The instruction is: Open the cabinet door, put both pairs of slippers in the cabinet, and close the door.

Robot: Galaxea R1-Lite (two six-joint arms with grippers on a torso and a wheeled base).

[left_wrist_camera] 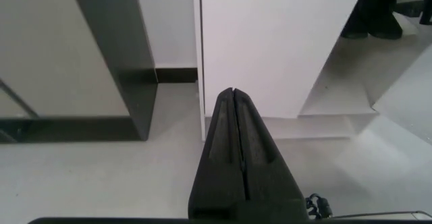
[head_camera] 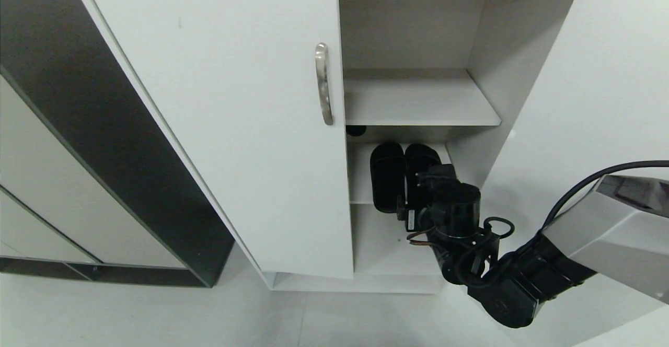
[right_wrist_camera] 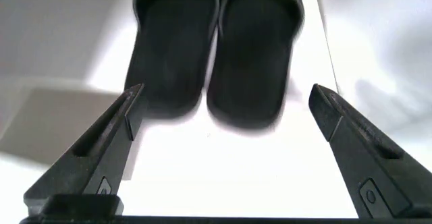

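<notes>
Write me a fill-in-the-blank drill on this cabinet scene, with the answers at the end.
The slippers lying on the cabinet shelf are ___ in colour. The right gripper, in front of them, is ___. The left gripper is ___. The door bearing the handle is ___.
Missing words: black; open; shut; closed.
</notes>
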